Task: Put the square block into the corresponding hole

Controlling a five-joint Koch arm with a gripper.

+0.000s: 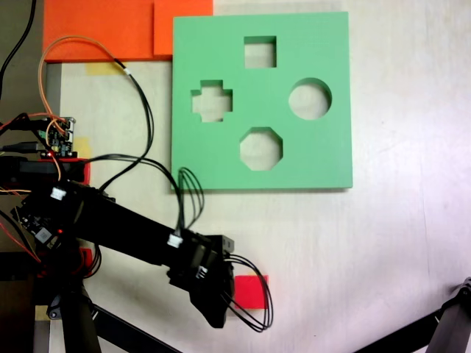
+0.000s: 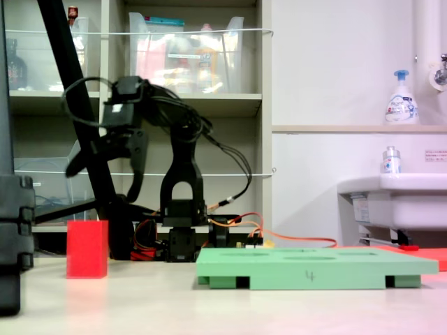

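**Gripper poised above the red block**

The gripper (image 2: pixel 105 164) hangs in the air with its jaws spread wide, nothing between them, and the square block (image 2: pixel 87 249) stands on the table directly below it in the second exterior view. From above, in the first exterior view, the arm covers part of the square block (image 1: pixel 250 292), well apart from the green foam board (image 1: pixel 324 158). The corresponding hole (image 1: pixel 260 52) sits near the board's far edge, empty, above the octagonal cutout (image 1: pixel 260 148).
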